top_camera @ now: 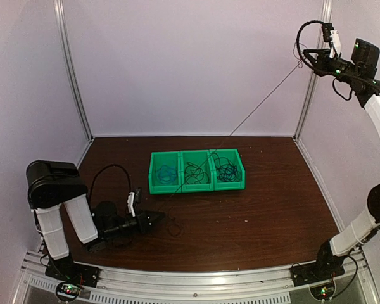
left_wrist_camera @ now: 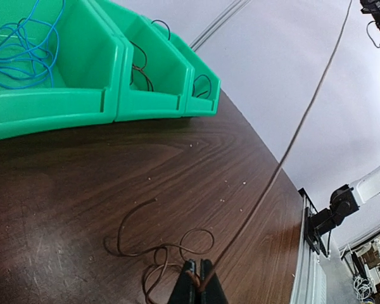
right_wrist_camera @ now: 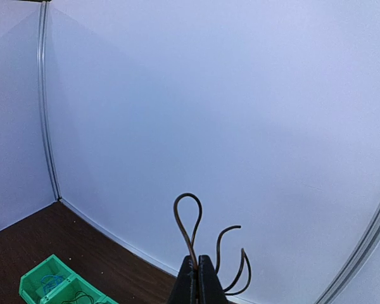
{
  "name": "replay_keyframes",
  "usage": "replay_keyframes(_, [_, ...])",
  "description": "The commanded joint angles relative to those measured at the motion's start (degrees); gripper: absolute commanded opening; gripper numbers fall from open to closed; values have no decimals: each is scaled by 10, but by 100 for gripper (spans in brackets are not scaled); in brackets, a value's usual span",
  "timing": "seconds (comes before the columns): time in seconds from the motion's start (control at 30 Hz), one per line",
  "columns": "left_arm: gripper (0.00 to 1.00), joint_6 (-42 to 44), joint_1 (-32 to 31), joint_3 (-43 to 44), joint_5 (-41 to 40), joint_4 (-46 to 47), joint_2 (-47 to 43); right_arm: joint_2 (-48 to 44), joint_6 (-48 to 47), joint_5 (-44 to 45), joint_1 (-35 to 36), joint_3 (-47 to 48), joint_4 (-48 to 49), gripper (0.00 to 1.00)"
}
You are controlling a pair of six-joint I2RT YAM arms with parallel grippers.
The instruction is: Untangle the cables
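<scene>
Glossy green plastic bins [left_wrist_camera: 82, 104]; dark wood-grain table [left_wrist_camera: 114, 183], faintly shiny; aluminium frame posts [top_camera: 73, 69].

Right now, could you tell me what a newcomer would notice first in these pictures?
One thin brown cable stretches taut across the scene, from the left pincer low over the table up to the right pincer high at the right, both shut on it. Below it sit three green bins mid-table, the left one holding a blue cable.

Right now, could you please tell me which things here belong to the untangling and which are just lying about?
Job: brown cable pulled taut between left gripper and right gripper, both shut on it; blue cable and black cables in the green bins.
Just there: green bins, table.
</scene>
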Motion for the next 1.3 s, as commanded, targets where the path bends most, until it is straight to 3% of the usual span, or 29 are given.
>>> replay_keyframes(0.0, [0,16,6,-24,-16,161,-16,3,61,0,-28,-43,117,0])
replay_keyframes(0.13, [0,27,6,-9,6,151,-48,-1,63,-44,1,-126,134,0])
replay_keyframes(0.23, [0,41,6,41,24,72,-89,-3,31,-41,53,-177,127,0])
replay_keyframes(0.47, [0,175,6,237,4,-307,-211,62,-58,-28,215,-204,56,0])
replay_keyframes(0.57, [0,222,11,344,-29,-499,-222,101,-58,-23,259,-194,59,0])
replay_keyframes(0.63, [0,240,15,399,-48,-569,-216,131,-54,-26,281,-180,61,0])
replay_keyframes(1.0, [0,238,49,545,-88,-709,-148,317,-25,-29,337,-96,80,0])
replay_keyframes(1.27, [0,219,72,618,-67,-710,-39,430,-21,20,345,-36,61,0])
